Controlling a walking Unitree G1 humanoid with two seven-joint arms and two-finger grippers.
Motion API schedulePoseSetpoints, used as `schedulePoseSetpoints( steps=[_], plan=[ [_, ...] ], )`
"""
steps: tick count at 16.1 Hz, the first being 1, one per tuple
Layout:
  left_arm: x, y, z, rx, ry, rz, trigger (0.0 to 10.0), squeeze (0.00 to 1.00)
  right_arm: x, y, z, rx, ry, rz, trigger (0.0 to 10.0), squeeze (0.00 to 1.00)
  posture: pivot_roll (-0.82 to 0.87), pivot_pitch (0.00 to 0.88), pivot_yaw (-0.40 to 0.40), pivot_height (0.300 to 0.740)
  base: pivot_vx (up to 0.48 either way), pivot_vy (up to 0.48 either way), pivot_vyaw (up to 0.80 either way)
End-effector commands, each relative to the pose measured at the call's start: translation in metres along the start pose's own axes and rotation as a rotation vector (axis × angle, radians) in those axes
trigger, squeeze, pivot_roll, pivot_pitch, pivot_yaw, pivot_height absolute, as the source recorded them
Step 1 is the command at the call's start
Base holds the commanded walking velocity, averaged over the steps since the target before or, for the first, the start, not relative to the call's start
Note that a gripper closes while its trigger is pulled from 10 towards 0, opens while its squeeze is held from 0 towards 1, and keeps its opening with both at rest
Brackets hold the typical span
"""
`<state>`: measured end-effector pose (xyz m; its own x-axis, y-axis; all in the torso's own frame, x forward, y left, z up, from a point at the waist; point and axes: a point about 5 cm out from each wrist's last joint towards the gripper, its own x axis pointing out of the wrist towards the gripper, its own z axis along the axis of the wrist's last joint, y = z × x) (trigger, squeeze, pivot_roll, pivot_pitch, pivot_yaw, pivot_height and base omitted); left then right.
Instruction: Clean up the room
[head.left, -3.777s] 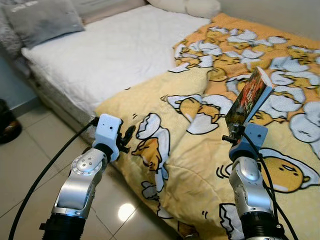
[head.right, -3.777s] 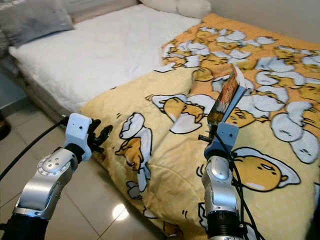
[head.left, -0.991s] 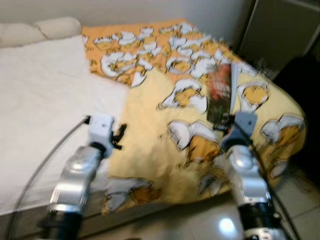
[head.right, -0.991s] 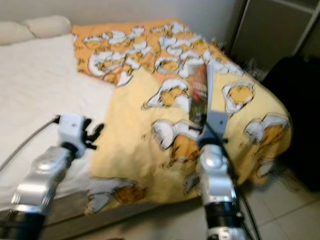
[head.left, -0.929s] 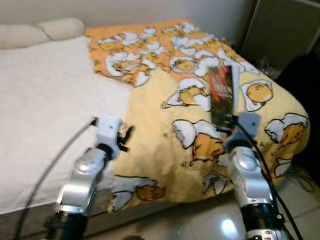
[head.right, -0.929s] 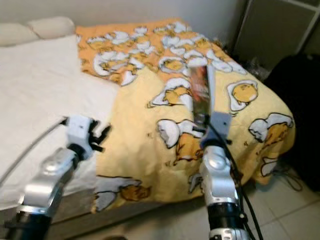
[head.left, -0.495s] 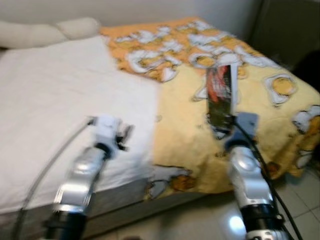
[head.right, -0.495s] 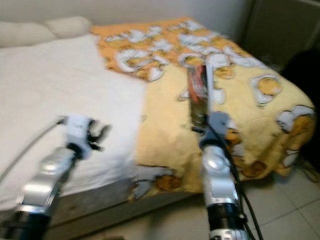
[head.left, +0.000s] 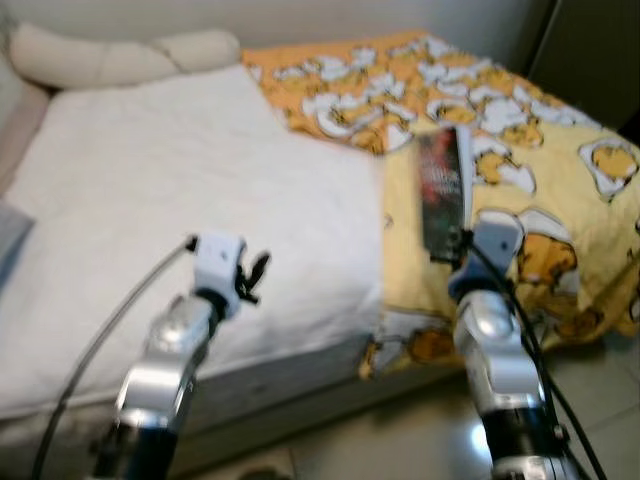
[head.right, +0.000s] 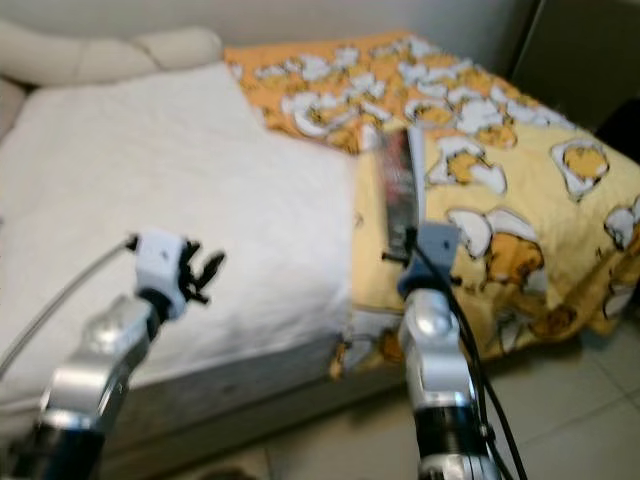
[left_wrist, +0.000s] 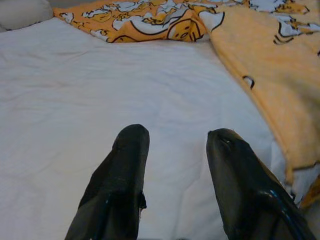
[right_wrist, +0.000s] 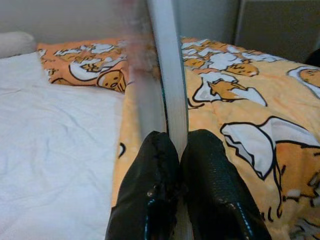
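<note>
A blanket (head.left: 520, 150) lies on the bed's (head.left: 150, 200) right part, pillows (head.left: 120, 55) at its far end, floor (head.left: 600, 400) in front.

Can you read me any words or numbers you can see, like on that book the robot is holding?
No text can be read.
The book, held upright in the right end effector: its dark red and black cover is too blurred to make out any words.
The yellow blanket: cartoon egg pictures, no letters.
The white sheet by the left end effector: plain, no writing.
</note>
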<state>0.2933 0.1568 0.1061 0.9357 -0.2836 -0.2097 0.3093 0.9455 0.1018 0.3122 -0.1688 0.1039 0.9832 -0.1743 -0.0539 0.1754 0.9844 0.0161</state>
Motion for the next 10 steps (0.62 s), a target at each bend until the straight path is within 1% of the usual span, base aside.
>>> schedulePoseSetpoints(
  steps=[1,10],
  plan=[
    [-0.0016,0.0101,0.0040,0.019,-0.009,0.030,10.0,0.00,0.0023,0.0048,0.0154,0.005,-0.067,0.011,10.0,0.00,-0.02,0.000,0.003,0.740,0.000,0.480,0.00],
    [-0.0018,0.0104,0.0037,0.022,-0.011,0.032,10.0,0.00,0.0020,0.0063,0.0157,-0.004,-0.069,0.023,10.0,0.00,-0.02,0.000,-0.001,0.740,0.000,0.480,0.00]
  ],
)
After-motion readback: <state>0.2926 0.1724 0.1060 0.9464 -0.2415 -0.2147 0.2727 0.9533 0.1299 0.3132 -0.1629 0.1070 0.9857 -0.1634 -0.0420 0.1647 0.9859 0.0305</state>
